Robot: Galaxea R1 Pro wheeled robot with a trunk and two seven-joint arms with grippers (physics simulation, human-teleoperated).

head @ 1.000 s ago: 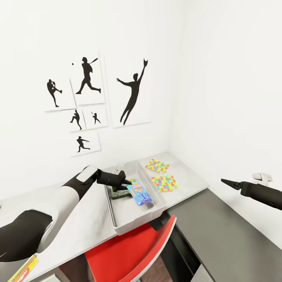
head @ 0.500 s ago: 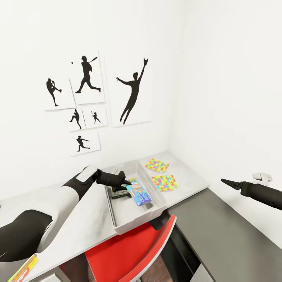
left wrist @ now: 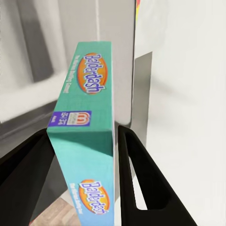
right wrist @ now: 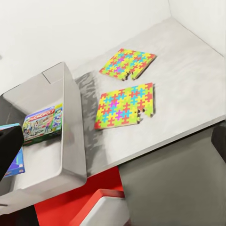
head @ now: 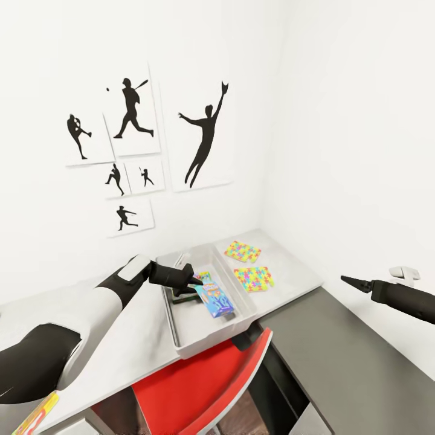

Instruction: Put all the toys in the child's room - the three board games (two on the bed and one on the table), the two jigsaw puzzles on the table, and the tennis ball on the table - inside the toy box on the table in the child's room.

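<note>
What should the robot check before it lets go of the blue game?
1. Left gripper shut on the blue board game: ok.
2. Game over the toy box: ok.
3. Monopoly game already inside: ok.
4. Room beside it for the blue game: ok, it seems.
5. Both jigsaw puzzles on the table, outside the box: ok.
6. Right gripper clear of the box: ok.

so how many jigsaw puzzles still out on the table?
2. Both jigsaw puzzles lie flat on the table, outside the toy box on its right side: one nearer the back wall, the other closer to the front edge. None visible inside the box.
</note>
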